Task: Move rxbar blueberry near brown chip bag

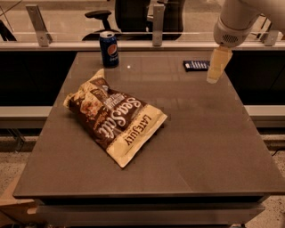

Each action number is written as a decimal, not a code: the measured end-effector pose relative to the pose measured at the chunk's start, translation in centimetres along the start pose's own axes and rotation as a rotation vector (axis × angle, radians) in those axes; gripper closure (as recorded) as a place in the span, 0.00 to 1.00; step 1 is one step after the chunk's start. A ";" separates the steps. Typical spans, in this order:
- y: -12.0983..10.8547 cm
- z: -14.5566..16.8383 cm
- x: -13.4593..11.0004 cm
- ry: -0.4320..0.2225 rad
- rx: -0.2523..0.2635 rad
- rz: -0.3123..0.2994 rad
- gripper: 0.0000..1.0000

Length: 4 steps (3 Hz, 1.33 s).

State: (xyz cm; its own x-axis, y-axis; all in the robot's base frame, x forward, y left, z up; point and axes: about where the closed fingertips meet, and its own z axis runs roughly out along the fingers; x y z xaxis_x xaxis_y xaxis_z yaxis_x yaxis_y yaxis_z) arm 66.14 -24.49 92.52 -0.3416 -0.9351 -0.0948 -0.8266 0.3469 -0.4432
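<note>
**Q:** What is on the desk?

**A:** A brown desk (200, 142), seen from its near edge. A large brown chip bag (116, 116) lies flat, left of centre. It is crinkled, dark brown and cream, with white "Sea Salt" script running diagonally. Its cream end points toward the near right. A blue Pepsi can (108, 49) stands upright by the far edge on the left, just beyond the bag's far corner and not touching it.

**Q:** Where is the rxbar blueberry?

**A:** The rxbar blueberry (195, 65) is a small, flat, dark navy wrapper. It lies near the far edge on the right side, well apart from the chip bag.

**Q:** And the robot?

**A:** A white arm (240, 18) enters from the upper right. Its pale cream hand (212, 79) hangs pointing downward at the bar's right end and overlaps it in this view. I cannot tell whether the two touch, nor whether the hand is open or closed.

**Q:** Anything behind the desk?

**A:** A dark office chair (133, 13) stands beyond the far edge.
</note>
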 end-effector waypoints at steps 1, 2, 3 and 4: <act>-3.4 0.4 -0.1 0.009 0.014 -0.026 0.00; -5.8 0.6 0.0 0.014 0.023 -0.036 0.00; -6.7 1.2 0.4 0.008 0.013 -0.035 0.00; -6.9 2.6 0.2 0.003 -0.030 -0.045 0.00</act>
State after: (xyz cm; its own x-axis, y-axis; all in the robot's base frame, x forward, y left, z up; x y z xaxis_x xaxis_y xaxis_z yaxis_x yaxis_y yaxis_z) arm 72.89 -27.24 93.23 -0.3054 -0.9495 -0.0727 -0.8542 0.3069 -0.4197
